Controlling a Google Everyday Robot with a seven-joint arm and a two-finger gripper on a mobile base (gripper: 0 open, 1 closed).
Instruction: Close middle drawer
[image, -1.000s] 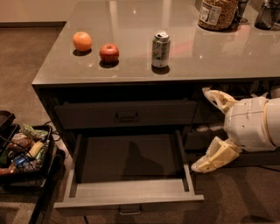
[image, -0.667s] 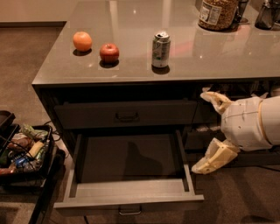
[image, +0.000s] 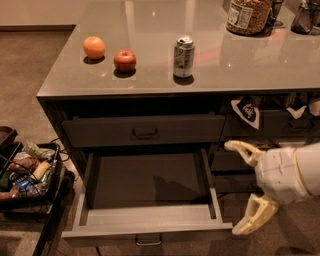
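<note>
The middle drawer (image: 150, 182) is seen standing fully out from the cabinet below the counter (image: 150, 20), its plain grey inside exposed and its small handle (image: 148, 241) at the lower edge of the view. The upper drawer (image: 145, 131) above it is shut. The pincer (image: 231, 188) is placed just right of the open drawer's front corner, spread wide with nothing held; its lower finger (image: 252, 220) may be touching that corner. An orange (image: 94, 47), an apple (image: 125, 60) and a can (image: 184, 56) are set on the counter.

Glossy grey countertop (image: 150, 30), brown carpet floor (image: 30, 65)
</note>
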